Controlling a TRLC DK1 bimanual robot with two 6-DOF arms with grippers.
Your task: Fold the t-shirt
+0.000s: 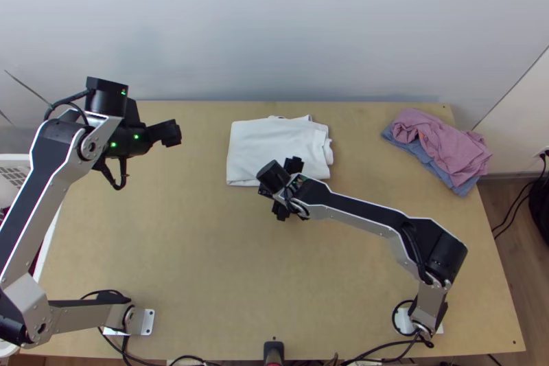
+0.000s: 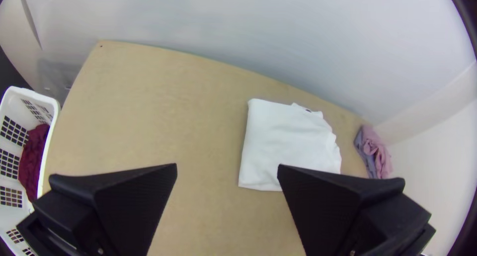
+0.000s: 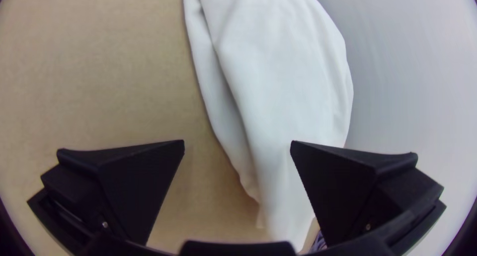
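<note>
While the right pincer (image 1: pixel 287 189) gapes, the t-shirt (image 1: pixel 261 150) lies partly beneath it.

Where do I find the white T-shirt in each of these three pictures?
Top view: the T-shirt is upper middle, with the right gripper over its near edge.
Left wrist view: beyond the left gripper, partly behind one finger, between the basket and the pink cloth.
Right wrist view: in close view, partly behind one finger.
Shared landmark: the wooden table.
</note>
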